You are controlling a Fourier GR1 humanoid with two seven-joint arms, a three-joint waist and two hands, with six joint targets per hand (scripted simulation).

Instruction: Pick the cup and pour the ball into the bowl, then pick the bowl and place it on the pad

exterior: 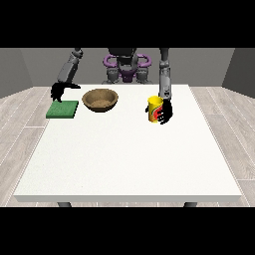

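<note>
Front view shows a yellow cup (155,108) standing upright on the white table (129,159), toward the far edge at the view's right; the hand at the view's right (165,113) is against the cup's side, its dark fingers wrapped round the yellow wall, so it has hold of the cup; the ball cannot be made out inside the cup from this angle; a brown bowl (100,99) sits upright near the far edge, left of the cup and well apart from it; just beside the bowl, further left, a flat green pad (63,109) lies at the table's far left corner; the hand at the view's left (59,92) hangs above the pad's far edge, fingers pointing downward and holding nothing, though how far they are spread I cannot tell; the tabletop is plain white on dark legs; pale wood-plank flooring (224,119) surrounds it; grey walls (30,64) close the room behind the robot.
</note>
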